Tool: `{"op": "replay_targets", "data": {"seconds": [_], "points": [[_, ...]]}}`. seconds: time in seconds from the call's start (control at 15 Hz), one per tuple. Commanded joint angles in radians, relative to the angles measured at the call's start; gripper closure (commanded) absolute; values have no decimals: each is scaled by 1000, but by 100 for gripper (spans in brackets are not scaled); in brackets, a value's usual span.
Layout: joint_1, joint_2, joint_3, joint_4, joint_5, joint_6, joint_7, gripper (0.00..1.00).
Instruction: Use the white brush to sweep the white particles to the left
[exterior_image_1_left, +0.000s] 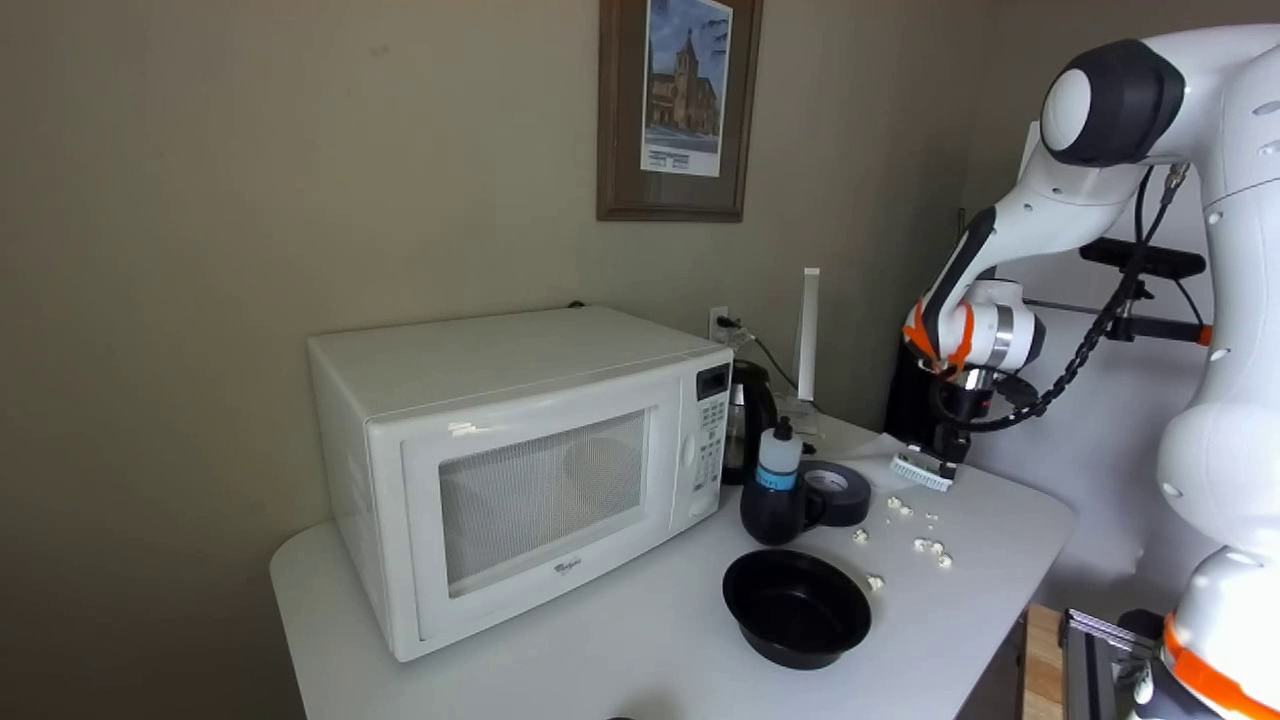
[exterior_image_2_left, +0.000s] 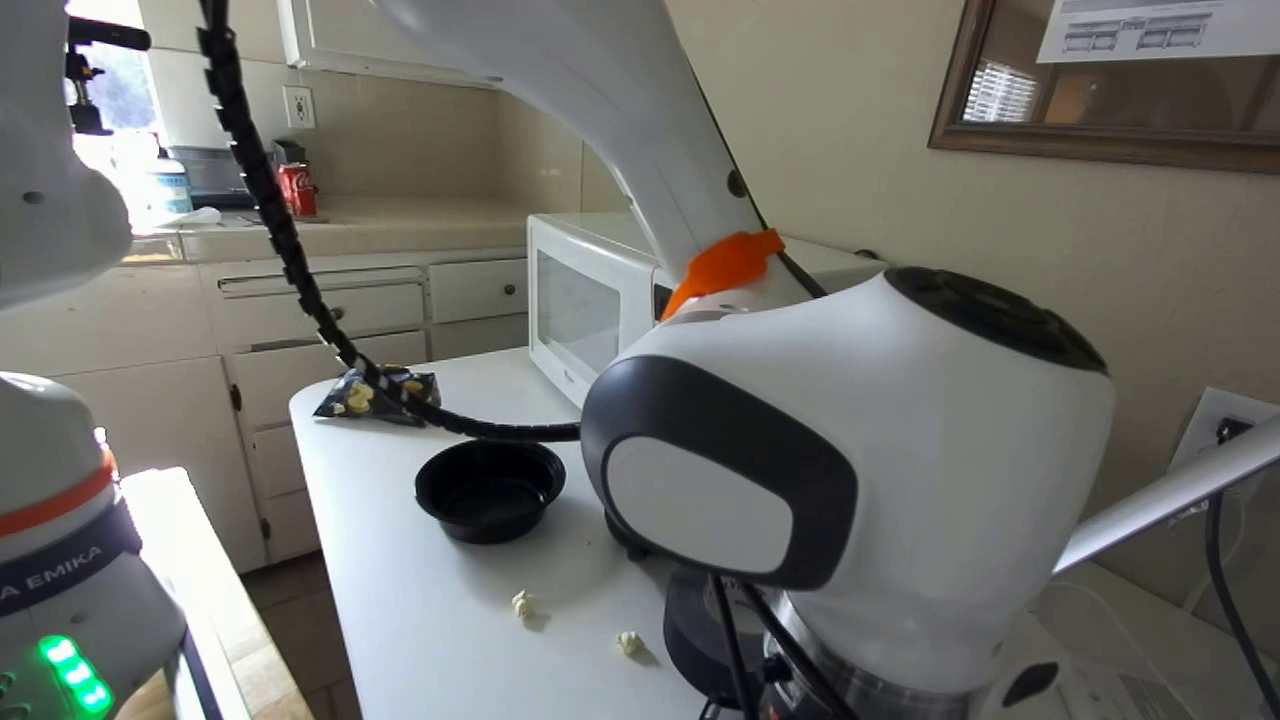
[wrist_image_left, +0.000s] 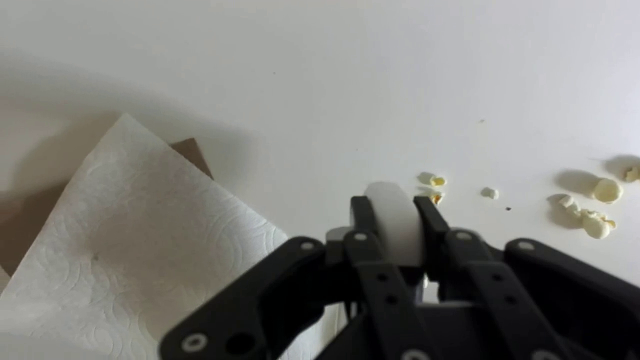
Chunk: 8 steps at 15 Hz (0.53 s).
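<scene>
In an exterior view the white brush (exterior_image_1_left: 920, 473) was held bristles (exterior_image_1_left: 922, 479) down; popcorn (exterior_image_1_left: 937, 548) lay scattered between its five and eight o'clock.

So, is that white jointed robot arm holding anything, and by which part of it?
Yes: its black two-fingered gripper is closed on the small white hand brush, gripping the smooth upper part above the bristles; whether handle or back, I cannot tell.

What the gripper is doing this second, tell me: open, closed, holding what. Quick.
Gripper: closed, holding the white brush.
</scene>
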Motion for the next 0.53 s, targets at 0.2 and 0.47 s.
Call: {"op": "replay_targets", "data": {"seconds": [0.2,0.47], "points": [[-2,6,26,-85,-61,157,54,94],[0,10,36,-143,-109,258,87,94]]}}
